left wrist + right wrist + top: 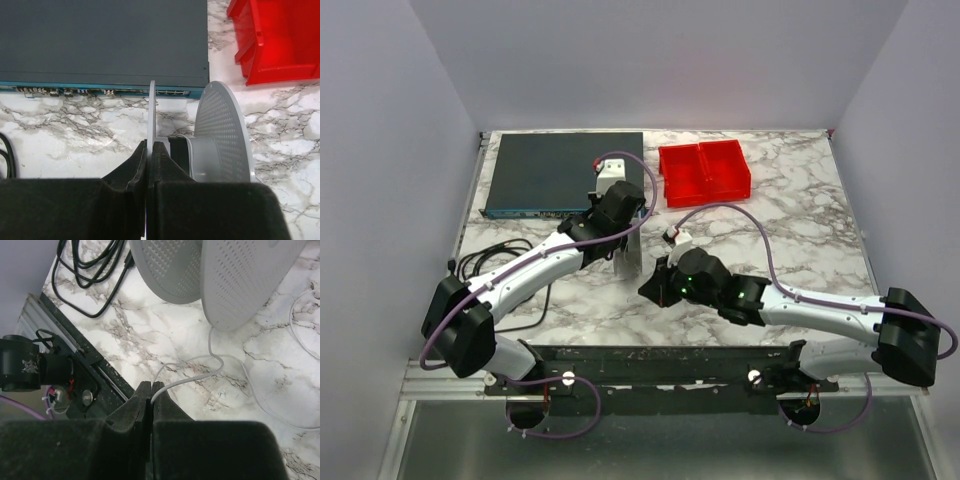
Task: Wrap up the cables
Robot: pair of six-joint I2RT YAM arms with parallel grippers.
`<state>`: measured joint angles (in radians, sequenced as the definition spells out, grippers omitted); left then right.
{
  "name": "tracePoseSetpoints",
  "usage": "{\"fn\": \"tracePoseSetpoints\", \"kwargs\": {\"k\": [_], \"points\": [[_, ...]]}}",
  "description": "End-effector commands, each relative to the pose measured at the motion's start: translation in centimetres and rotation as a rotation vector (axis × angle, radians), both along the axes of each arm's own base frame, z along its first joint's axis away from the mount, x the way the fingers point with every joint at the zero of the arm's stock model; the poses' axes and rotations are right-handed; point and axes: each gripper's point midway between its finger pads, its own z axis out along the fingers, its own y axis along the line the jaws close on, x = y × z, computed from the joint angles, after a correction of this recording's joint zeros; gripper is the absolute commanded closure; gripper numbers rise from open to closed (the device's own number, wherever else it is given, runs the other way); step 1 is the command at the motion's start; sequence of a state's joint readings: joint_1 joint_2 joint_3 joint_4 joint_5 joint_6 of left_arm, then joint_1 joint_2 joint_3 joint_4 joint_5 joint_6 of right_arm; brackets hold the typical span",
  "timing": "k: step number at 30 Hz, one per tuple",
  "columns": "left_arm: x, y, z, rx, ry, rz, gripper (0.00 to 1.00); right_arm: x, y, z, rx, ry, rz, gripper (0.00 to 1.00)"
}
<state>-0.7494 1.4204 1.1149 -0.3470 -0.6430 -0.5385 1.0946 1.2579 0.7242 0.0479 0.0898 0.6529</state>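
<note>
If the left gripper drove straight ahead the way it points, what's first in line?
Likely the network switch: the left gripper, shut on the flange of the spool, aims at its port edge. The flange sticks out past the fingers, so it would touch first. Height is hard to judge.

Thin white cable (218, 360) lying in slack loops
</note>
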Motion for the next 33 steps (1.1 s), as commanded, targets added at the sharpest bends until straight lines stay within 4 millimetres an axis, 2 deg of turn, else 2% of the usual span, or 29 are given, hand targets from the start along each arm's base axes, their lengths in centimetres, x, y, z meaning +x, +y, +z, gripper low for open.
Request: {"fn": "tracePoseSetpoints", "kwargs": {"k": [1, 4, 6, 7, 12, 15, 20, 23, 29, 33], "points": [[0.5, -0.5, 0.7, -0.042, -0.046, -0.011, 1.0, -0.1, 0.0, 2.0, 0.009, -0.034, 0.006, 0.99], [0.4, -0.7, 0.0, -0.032, -0.027, -0.025, 1.0, 0.0, 0.1, 2.0, 0.007, -0.037, 0.005, 0.99], [0.4, -0.8, -0.2, -0.032, -0.019, -0.034, 0.96, -0.1, 0.1, 1.7, -0.001, -0.035, 0.005, 0.99], [0.3, -1.0, -0.3, -0.034, -0.016, -0.04, 0.92, -0.1, 0.1, 1.5, -0.005, -0.033, 0.005, 0.99], [-0.1, -1.0, -0.2, -0.034, 0.002, -0.057, 0.55, -0.1, -0.1, 1.2, -0.01, -0.029, 0.002, 0.99], [-0.5, -1.0, -0.1, -0.044, 0.01, -0.066, 0.48, -0.1, -0.1, 1.1, -0.011, -0.028, 0.003, 0.99], [-1.6, -0.7, -0.1, -0.066, 0.045, -0.065, 0.43, -0.1, 0.1, 0.8, -0.014, -0.025, 0.004, 0.99], [-2.6, -0.3, 0.1, -0.067, 0.052, -0.076, 0.36, -0.1, 0.2, 0.6, -0.019, -0.023, 0.005, 0.99], [-4.4, 0.1, 0.5, -0.073, 0.079, -0.112, 0.34, 0.1, 0.9, 1.0, -0.019, -0.022, 0.01, 0.99], [-5.8, -0.1, -0.4, -0.082, 0.107, -0.135, 0.33, 0.3, 1.3, 1.5, -0.009, -0.027, 0.012, 0.99]]}}
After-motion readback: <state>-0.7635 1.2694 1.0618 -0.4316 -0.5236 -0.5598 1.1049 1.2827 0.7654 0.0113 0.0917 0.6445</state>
